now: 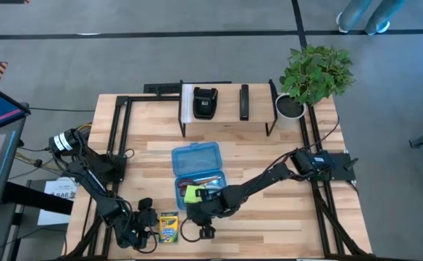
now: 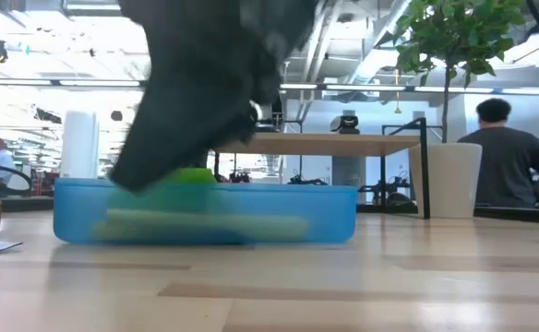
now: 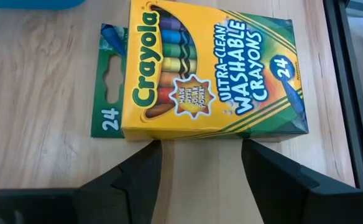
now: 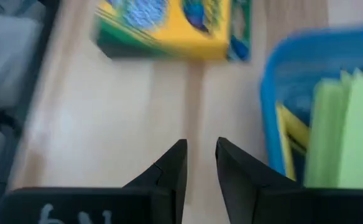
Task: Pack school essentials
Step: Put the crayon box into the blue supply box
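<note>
From above, the crayon box (image 1: 168, 227) is lying flat on the counter (image 1: 269, 152) near its front edge, its long axis running front to back, just beside the left hand (image 1: 145, 226) and apart from the blue case (image 1: 198, 174). The left wrist view is showing what the overhead cannot: the box's printed face is turned up with its hang tab open at one end, and the left hand (image 3: 200, 163) is sitting with its fingers spread apart just short of the box (image 3: 206, 68), not touching it. The right hand (image 1: 206, 230) is hovering at the front of the case; its own camera is showing the fingers (image 4: 172, 169) close together with a narrow gap, holding nothing, beside the green sticky-note pad (image 4: 340, 127) standing in the case (image 4: 281, 93). The low view is showing the case (image 2: 205, 214) side-on with a blurred dark arm (image 2: 205, 83) over it.
</note>
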Available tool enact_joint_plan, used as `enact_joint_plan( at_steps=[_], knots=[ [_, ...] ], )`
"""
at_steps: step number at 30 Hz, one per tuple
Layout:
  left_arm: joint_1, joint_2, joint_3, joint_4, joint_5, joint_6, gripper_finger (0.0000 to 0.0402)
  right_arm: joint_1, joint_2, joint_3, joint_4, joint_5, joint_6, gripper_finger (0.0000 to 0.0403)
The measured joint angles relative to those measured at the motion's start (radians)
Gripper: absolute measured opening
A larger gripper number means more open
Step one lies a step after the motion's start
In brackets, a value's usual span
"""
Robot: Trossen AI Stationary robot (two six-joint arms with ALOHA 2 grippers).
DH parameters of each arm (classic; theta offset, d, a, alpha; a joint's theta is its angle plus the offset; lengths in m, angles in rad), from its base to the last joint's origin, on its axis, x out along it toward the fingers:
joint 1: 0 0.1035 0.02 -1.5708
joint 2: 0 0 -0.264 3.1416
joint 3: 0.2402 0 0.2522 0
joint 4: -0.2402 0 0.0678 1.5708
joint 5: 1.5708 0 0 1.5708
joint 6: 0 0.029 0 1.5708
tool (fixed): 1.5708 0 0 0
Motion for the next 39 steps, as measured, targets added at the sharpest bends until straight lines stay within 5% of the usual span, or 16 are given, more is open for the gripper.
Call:
enact_joint_plan(
  at_steps=[17, 39],
  knots=[
    [-0.001, 0.000, 0.000, 0.002, 0.001, -0.005, 0.0208, 0.090, -0.113, 0.001, 0.180, -0.001, -0.168, 0.0108],
    [-0.001, -0.001, 0.000, 0.002, -0.006, 0.011, 0.0208, 0.083, -0.112, 0.001, 0.183, -0.003, -0.144, 0.0108]
  ],
)
